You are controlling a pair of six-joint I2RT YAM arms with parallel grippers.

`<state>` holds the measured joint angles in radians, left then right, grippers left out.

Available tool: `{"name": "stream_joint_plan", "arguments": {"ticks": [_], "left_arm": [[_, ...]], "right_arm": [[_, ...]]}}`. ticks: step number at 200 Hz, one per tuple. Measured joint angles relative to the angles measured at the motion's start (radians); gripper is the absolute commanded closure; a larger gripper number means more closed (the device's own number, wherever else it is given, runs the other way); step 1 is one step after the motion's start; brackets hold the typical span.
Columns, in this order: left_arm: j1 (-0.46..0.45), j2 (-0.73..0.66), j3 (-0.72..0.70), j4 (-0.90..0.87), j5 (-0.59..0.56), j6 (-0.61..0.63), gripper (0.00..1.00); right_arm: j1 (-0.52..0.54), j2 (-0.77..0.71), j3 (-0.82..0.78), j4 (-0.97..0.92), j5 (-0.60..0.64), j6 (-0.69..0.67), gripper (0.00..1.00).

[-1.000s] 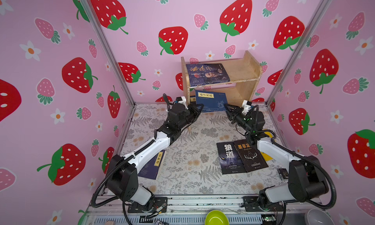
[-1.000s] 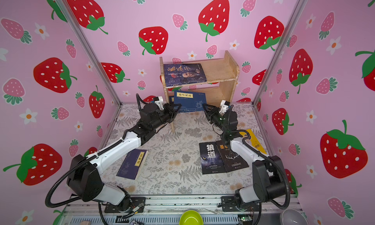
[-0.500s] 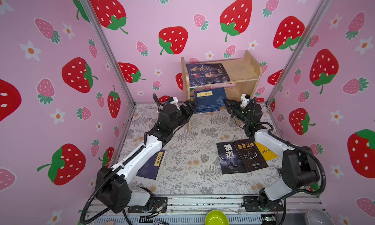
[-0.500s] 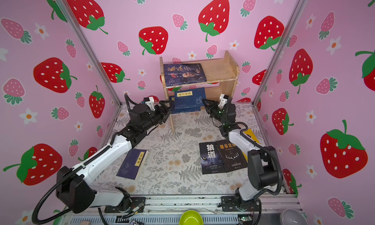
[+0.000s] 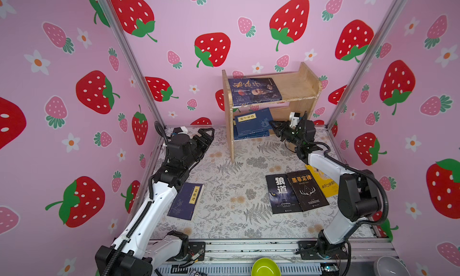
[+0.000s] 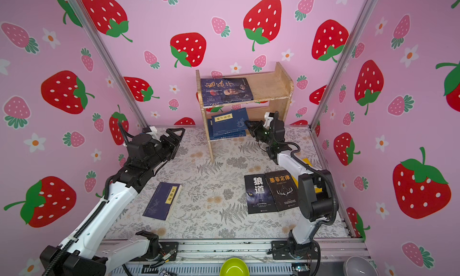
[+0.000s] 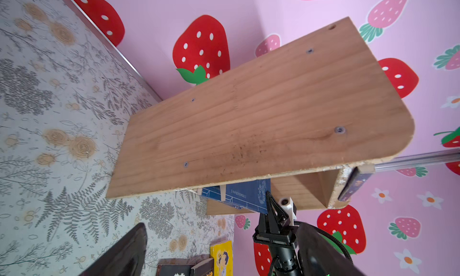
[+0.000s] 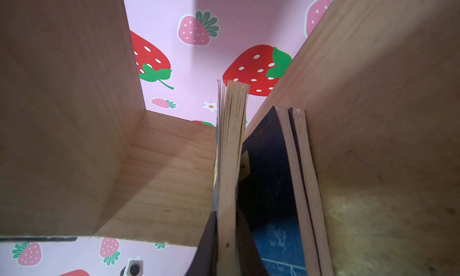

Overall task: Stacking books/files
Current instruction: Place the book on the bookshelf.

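Centre frame, the right claw [image 5: 273,126] grips the tilted navy book [image 5: 251,121] inside the shelf [image 5: 227,137]; the left claw [image 5: 207,135], nearer, hangs open.

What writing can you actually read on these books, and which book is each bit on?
"鬼谷子": blue portrait book, on the top shelf.
"孙子兵法": yellow label of the navy shelf book, below.
"狼道": black wolf book, on the table.
"墨菲定律": black antler book, beside it.
Too blurred, hidden or small to read: the label of the navy table book, the title of the yellow book, all small print.
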<state>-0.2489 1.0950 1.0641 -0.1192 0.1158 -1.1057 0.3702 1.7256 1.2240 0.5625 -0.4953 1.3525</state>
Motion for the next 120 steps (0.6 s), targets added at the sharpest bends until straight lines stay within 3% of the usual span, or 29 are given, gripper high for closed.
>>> {"name": "stream_joint_plan", "arguments": {"ticks": [120], "left_arm": [[0.048, 0.012, -0.01, -0.018, 0.079, 0.01, 0.04]], "right_arm": [[0.047, 0.033, 0.054, -0.056, 0.042, -0.076, 0.89]]}}
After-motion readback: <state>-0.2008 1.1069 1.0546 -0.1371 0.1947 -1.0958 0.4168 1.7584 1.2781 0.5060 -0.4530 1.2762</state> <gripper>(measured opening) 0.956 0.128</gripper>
